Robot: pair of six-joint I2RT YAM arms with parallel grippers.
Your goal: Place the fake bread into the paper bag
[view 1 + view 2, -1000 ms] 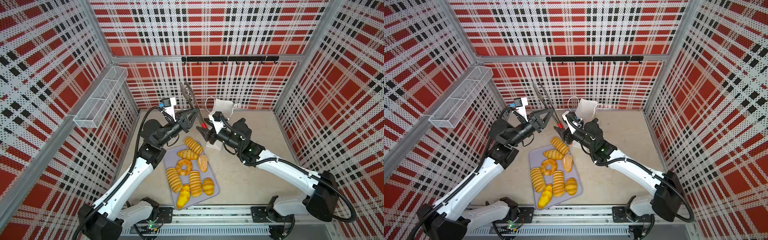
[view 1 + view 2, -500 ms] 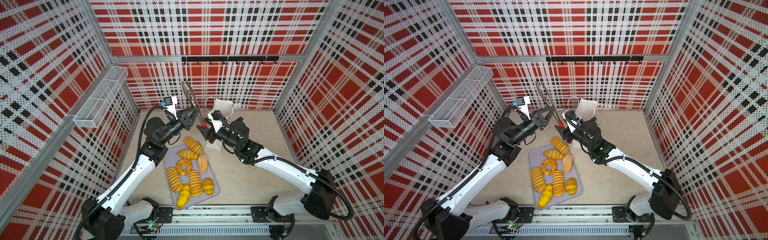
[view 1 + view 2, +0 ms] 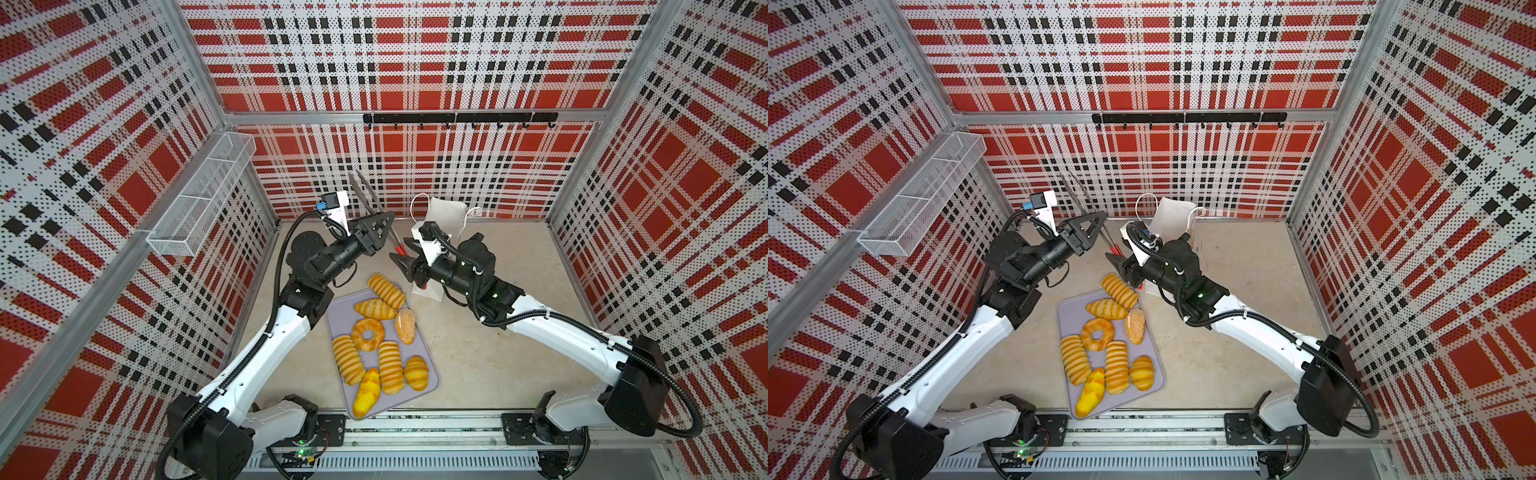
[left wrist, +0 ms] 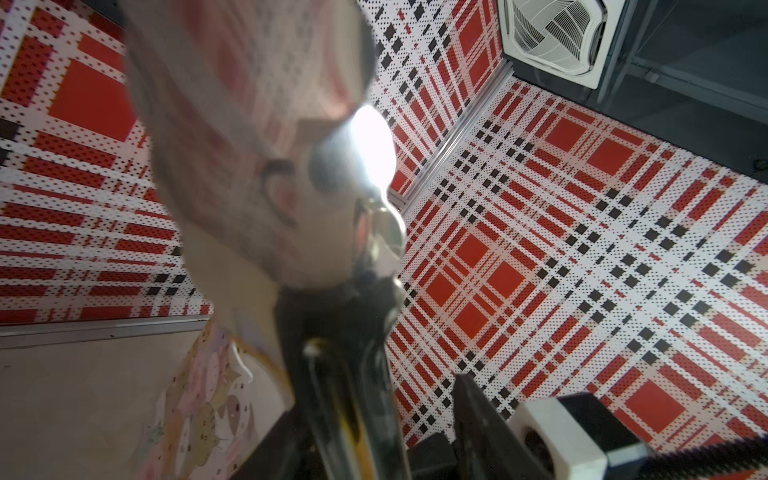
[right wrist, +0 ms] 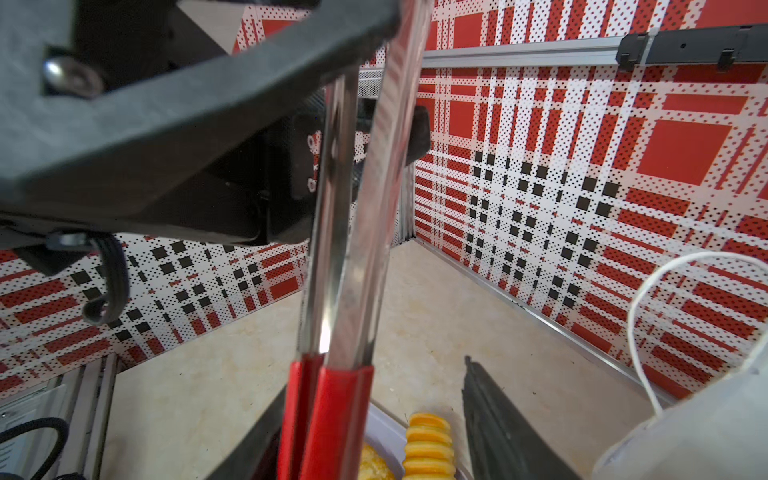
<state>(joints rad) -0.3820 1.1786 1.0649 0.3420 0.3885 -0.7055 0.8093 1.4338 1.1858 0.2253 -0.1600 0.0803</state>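
Note:
Several golden fake breads lie on the lavender tray (image 3: 334, 313), among them a ring doughnut (image 3: 368, 335) and a sesame roll (image 3: 405, 326). The white paper bag (image 3: 446, 220) (image 3: 1173, 218) stands upright behind my right gripper (image 3: 399, 255) (image 5: 382, 378). The red-handled tongs (image 3: 365, 195) (image 5: 328, 415) slant up between both grippers. Their red handles lie against one right finger, with a clear gap to the other finger. My left gripper (image 3: 388, 226) (image 4: 374, 386) stands open around the metal arms, which look blurred in the left wrist view.
A white wire-mesh basket (image 3: 199, 199) hangs on the left wall. A black hook rail (image 3: 457, 118) runs along the rear wall. Plaid walls close in three sides. The arms' base rail (image 3: 415, 428) lies along the front edge, just below the tray.
My left gripper's jaws have spread apart off the tongs. The left arm has shifted a little. The right gripper and the breads have stayed where they were.

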